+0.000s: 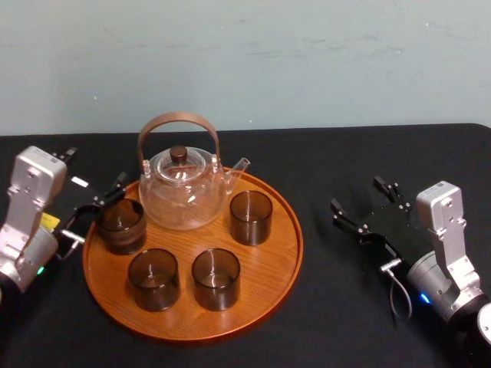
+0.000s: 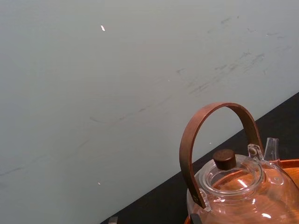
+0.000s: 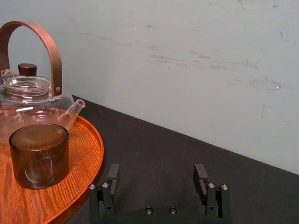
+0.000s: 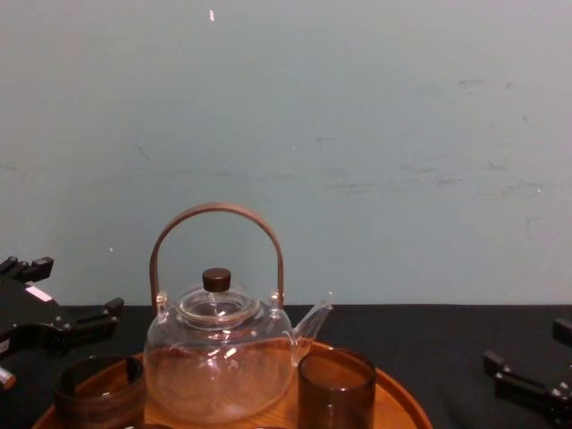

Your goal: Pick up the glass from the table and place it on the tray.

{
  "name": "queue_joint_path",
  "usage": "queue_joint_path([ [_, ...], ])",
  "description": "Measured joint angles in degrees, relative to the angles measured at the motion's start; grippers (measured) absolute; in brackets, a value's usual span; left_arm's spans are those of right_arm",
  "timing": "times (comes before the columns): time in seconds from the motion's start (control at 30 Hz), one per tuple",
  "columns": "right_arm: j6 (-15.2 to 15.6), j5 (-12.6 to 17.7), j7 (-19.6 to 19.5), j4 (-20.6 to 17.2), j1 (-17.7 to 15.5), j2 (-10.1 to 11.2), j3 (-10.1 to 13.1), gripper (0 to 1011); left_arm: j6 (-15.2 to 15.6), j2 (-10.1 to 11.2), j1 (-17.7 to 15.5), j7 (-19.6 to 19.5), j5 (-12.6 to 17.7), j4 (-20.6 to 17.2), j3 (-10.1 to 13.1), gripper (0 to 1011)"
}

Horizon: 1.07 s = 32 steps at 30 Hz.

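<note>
Several dark smoky glasses stand on the round wooden tray [image 1: 272, 264]. The leftmost glass [image 1: 120, 225] [image 4: 98, 391] sits upright just inside the tray's left rim. My left gripper [image 1: 92, 175] [image 4: 58, 299] hangs open just behind and to the left of that glass, its fingers apart and not touching it. Out on the black cloth right of the tray, my right gripper [image 1: 364, 203] [image 3: 156, 177] is open and holds nothing. In the right wrist view another glass [image 3: 39, 154] stands near the tray's edge [image 3: 91, 158].
A clear glass teapot [image 1: 184, 192] [image 4: 219, 353] [image 2: 243, 191] with an arched brown handle stands at the back of the tray. Three more glasses [image 1: 251, 217] [image 1: 153, 277] [image 1: 215, 277] fill the tray's middle and front. A black cloth [image 1: 368, 307] covers the table, and a pale wall rises behind.
</note>
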Motion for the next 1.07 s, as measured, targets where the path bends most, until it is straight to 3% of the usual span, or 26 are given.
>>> queue_joint_path([
  [1.07,-0.2,0.3,0.3,0.0,0.0,0.1,-0.1,1002,0.0,0.0,0.0,0.0,0.0,0.0,0.0,1001],
])
